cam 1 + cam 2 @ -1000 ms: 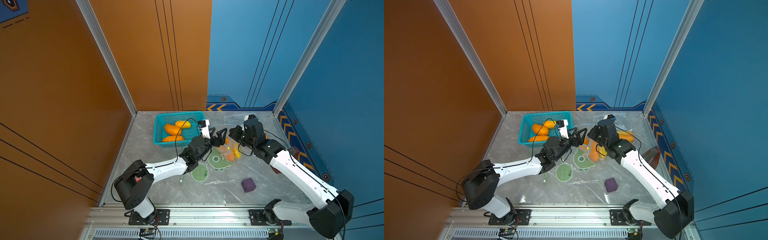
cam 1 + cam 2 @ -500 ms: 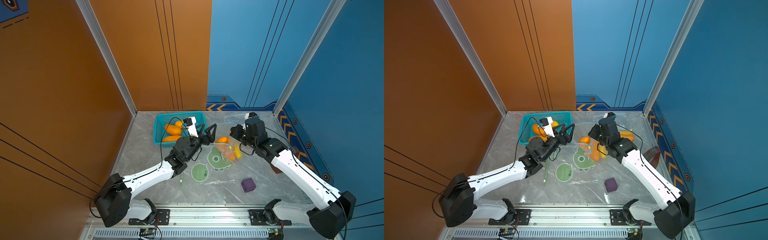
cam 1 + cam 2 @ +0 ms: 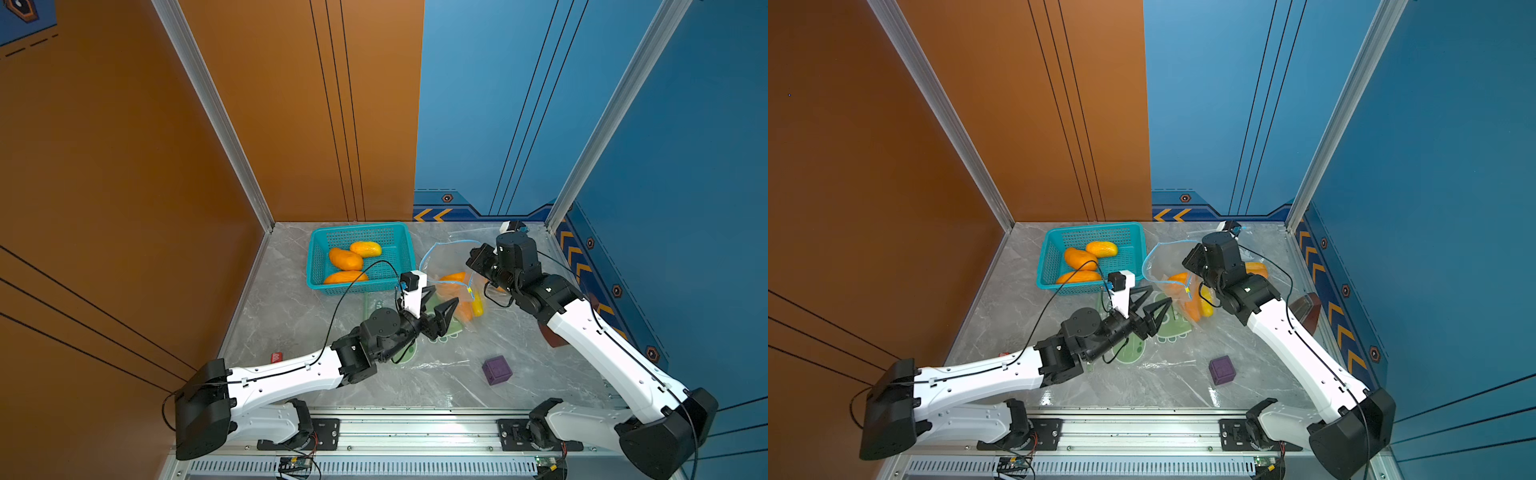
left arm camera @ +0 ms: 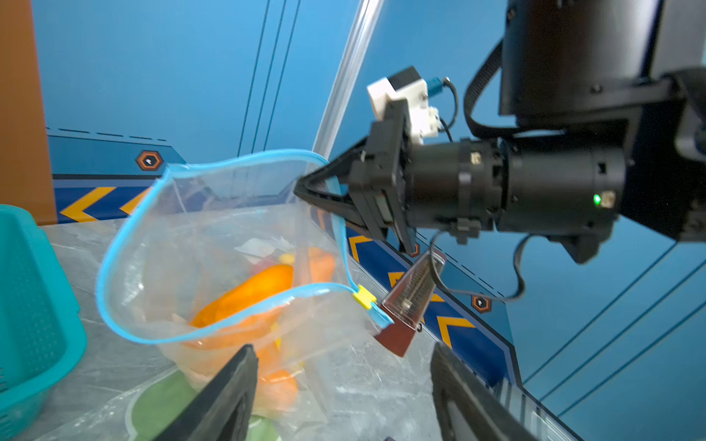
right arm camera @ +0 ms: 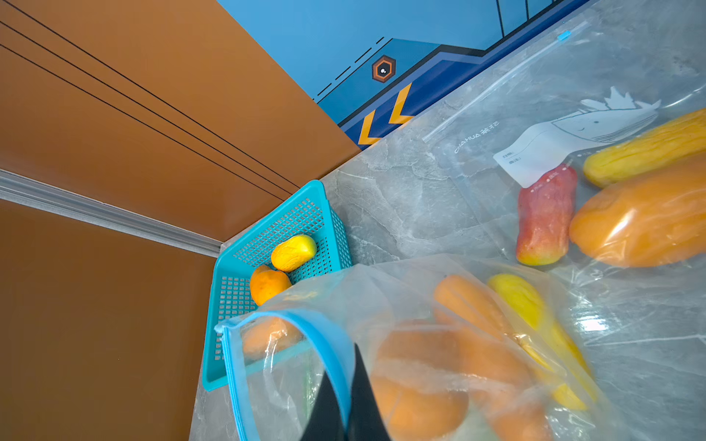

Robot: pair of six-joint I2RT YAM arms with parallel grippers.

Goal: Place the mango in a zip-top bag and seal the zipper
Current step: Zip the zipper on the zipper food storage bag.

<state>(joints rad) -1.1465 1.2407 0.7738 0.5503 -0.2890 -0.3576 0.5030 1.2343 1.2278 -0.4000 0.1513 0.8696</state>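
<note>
The clear zip-top bag [image 3: 446, 259] [image 3: 1163, 259] [image 4: 214, 236] [image 5: 386, 301] has a blue zipper rim and stands with its mouth wide open. An orange mango [image 3: 453, 277] [image 3: 1177, 277] [image 4: 252, 294] lies just inside, above other orange and yellow fruit. My right gripper [image 4: 298, 189] [image 5: 349, 355] [image 3: 1185, 259] is shut on the zipper rim and holds it up. The yellow slider [image 4: 363, 297] sits at the rim's end. My left gripper [image 3: 444, 296] [image 3: 1158, 294] [image 4: 342, 347] is open and empty, just in front of the bag's mouth.
A teal basket [image 3: 361, 230] [image 3: 1096, 227] at the back left holds three mangoes [image 3: 345, 258]. A purple cube [image 3: 496, 370] sits at the front. A brown wedge-shaped object [image 4: 405, 305] stands right of the bag. Another bag of fruit [image 5: 573, 152] lies behind, and flat green-printed bags [image 3: 1167, 324] lie under my left gripper.
My left gripper has drawn back from the bag's mouth toward the front of the table, its jaws a little narrower. The mango now shows inside the bag. The right gripper kept its hold.
</note>
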